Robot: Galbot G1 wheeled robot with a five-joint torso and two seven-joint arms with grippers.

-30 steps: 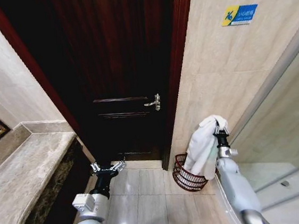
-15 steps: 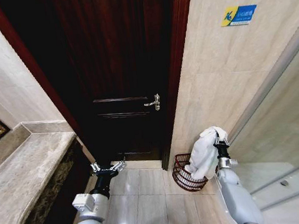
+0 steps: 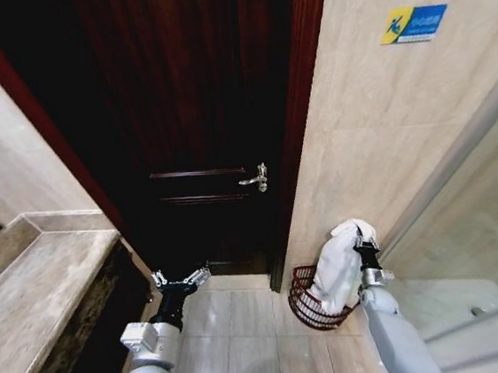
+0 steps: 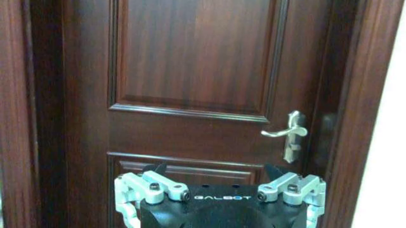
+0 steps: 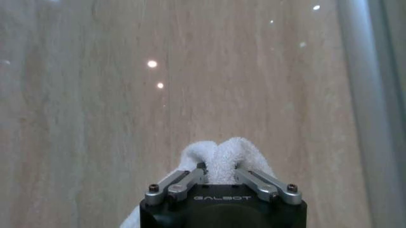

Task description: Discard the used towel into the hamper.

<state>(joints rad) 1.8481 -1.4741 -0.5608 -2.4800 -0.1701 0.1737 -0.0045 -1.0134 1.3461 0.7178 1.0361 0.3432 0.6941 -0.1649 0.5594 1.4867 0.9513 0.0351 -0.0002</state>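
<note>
Lowered since the earlier frames, the right gripper (image 3: 359,244) now holds the white towel (image 3: 339,266) with its hanging end inside the hamper (image 3: 307,301); jaws clamped on the towel's bunched top; hamper stands on the floor tiles (image 3: 245,316) against the wall, beside the dark door (image 3: 198,121); left gripper (image 3: 181,281) idle near the counter (image 3: 30,307) edge, jaws spread apart.

Dark wooden door (image 3: 198,129) with silver lever handle (image 3: 255,178); marble worktop (image 3: 30,307) along left wall; blue-yellow sign (image 3: 414,23) on beige tiled wall.
</note>
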